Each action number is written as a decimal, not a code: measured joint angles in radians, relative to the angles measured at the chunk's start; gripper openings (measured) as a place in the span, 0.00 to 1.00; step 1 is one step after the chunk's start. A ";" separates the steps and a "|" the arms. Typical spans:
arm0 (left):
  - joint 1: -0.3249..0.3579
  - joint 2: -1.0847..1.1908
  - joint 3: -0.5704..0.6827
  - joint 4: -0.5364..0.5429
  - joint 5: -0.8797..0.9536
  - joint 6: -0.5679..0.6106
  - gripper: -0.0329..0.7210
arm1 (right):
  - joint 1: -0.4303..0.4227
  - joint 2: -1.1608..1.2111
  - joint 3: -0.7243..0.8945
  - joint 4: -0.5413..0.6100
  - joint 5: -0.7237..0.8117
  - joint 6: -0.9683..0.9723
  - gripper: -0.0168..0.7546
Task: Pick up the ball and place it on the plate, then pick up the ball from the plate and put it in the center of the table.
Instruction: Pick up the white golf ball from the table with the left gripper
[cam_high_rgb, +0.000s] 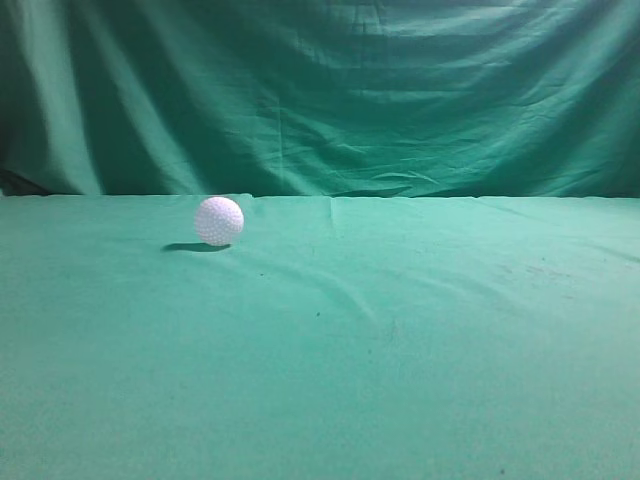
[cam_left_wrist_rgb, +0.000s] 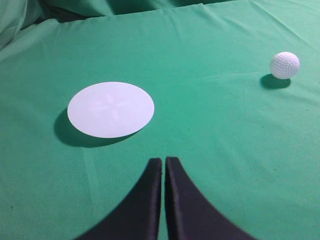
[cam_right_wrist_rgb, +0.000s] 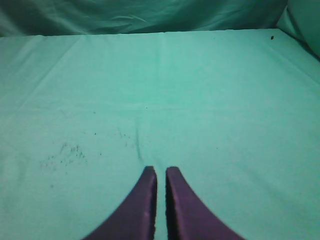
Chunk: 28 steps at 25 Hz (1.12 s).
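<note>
Left gripper (cam_left_wrist_rgb: 163, 161) is seen closed, fingers pressed together tip to tip with only a hairline seam between them, nothing held, nothing touched; it hangs above the table (cam_left_wrist_rgb: 210, 150). Right gripper (cam_right_wrist_rgb: 160, 171) is likewise shut with a thin slit between the fingers and no load, over bare green cloth marked by a few dark specks (cam_right_wrist_rgb: 65, 152). The golf ball (cam_high_rgb: 219, 220) is found resting on the table left of centre in the exterior view, towards the back edge near the draped backdrop (cam_high_rgb: 330, 90), shadow cast to its left. In the left wrist view the ball is well apart from the plate (cam_left_wrist_rgb: 110, 109), which lies flat and looks like a thin white disc, and its rim is easy to make out
</note>
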<state>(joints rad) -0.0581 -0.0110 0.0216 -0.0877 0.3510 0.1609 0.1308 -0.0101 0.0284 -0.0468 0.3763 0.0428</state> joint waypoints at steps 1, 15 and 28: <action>0.000 0.000 0.000 0.000 0.000 0.000 0.04 | 0.000 0.000 0.000 0.000 0.000 0.000 0.10; 0.000 0.000 0.000 0.000 0.000 0.000 0.04 | 0.000 0.000 0.000 0.000 0.000 0.000 0.10; 0.000 0.000 0.000 0.013 -0.002 0.005 0.04 | 0.000 0.000 0.000 0.000 0.002 0.000 0.10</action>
<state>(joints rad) -0.0581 -0.0110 0.0216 -0.0749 0.3490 0.1660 0.1308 -0.0101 0.0284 -0.0468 0.3780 0.0428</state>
